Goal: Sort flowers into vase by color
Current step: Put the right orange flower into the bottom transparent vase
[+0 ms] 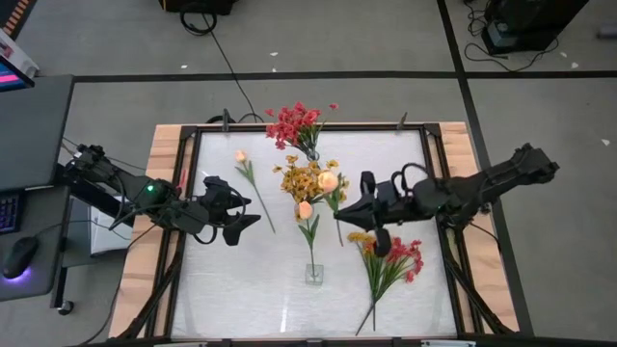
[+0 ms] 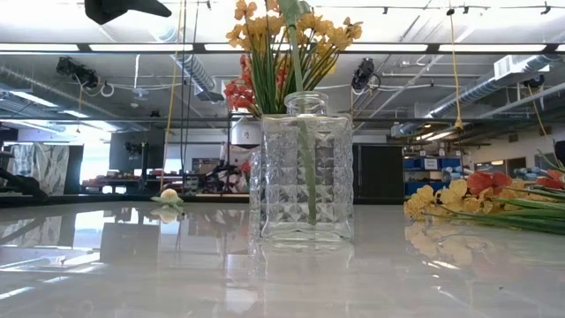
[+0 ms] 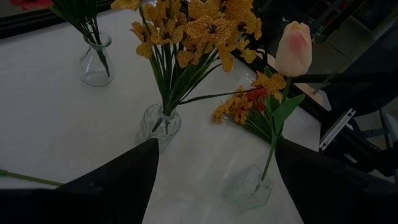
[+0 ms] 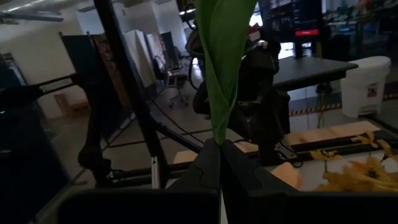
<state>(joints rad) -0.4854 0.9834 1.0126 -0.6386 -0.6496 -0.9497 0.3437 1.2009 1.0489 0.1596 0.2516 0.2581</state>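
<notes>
Pinching a peach tulip (image 1: pixel 328 180) by its stem, the right end effector (image 1: pixel 339 214) has its fingers pressed together on the green stalk, which runs roughly 12-to-6 in the high view, bloom toward 12 o'clock. The square vase (image 1: pixel 314 274), already holding one tulip (image 1: pixel 305 209), sits at about 7 o'clock from that end effector, near it. I judge the coming move turns on dropping the stem's lower end over that vase mouth. The left end effector (image 1: pixel 253 212), fingers spread and empty, waits at 9 o'clock of the vases; a loose tulip (image 1: pixel 241 155) lies on the worktop (image 1: pixel 241 289) just beyond it.
</notes>
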